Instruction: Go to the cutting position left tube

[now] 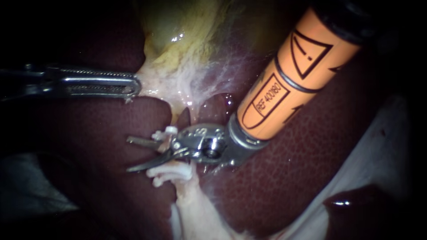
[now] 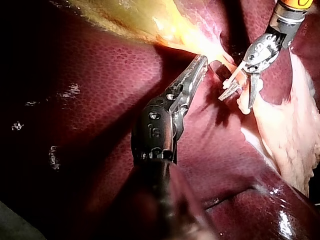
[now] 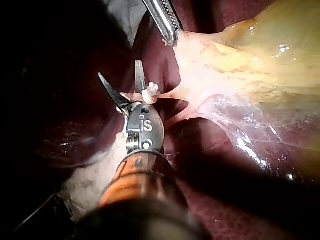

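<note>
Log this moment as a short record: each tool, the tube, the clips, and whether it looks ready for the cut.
left tool: jaws shut on the pale edge of the gallbladder, which is drawn taut
right tool: blades open, astride the tube
tube: uncut, lying between the open blades
clips: white, one on each side of the blades along the tube
liver: dark red, under both tools
status: looks to be at the cutting position

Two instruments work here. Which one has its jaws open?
The right instrument, with the orange shaft: a clear gap shows between its blades. The left instrument has its jaws shut on the gallbladder.
</note>
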You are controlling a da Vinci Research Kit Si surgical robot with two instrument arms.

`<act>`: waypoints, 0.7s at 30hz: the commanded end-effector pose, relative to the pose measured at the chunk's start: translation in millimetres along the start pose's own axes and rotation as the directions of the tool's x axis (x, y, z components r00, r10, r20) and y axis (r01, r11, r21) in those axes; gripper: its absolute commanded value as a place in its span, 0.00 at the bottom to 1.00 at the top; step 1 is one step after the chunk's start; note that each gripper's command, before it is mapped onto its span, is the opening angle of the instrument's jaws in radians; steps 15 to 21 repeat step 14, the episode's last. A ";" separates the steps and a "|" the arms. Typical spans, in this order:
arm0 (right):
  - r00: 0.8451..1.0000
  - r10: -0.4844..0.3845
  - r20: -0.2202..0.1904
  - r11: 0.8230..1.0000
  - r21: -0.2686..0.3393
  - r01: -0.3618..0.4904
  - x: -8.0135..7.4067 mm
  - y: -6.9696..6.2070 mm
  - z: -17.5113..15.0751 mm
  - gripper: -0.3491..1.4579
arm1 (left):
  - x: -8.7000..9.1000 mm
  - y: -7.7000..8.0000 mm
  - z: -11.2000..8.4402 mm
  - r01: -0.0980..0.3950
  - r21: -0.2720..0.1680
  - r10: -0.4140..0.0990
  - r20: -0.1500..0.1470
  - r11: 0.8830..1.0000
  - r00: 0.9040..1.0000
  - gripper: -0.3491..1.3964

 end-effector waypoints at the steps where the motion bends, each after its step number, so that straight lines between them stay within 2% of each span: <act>1: 1.000 0.000 0.000 1.000 0.000 0.000 0.0 0.0 0.0 0.95 | 0.0 0.0 0.0 0.000 -0.001 0.000 0.000 1.000 1.000 0.00; 21: 0.999 0.045 0.001 0.999 0.000 -0.045 -0.4 0.1 0.0 0.95 | 0.0 0.0 0.1 0.000 -0.001 0.000 0.000 1.000 1.000 0.00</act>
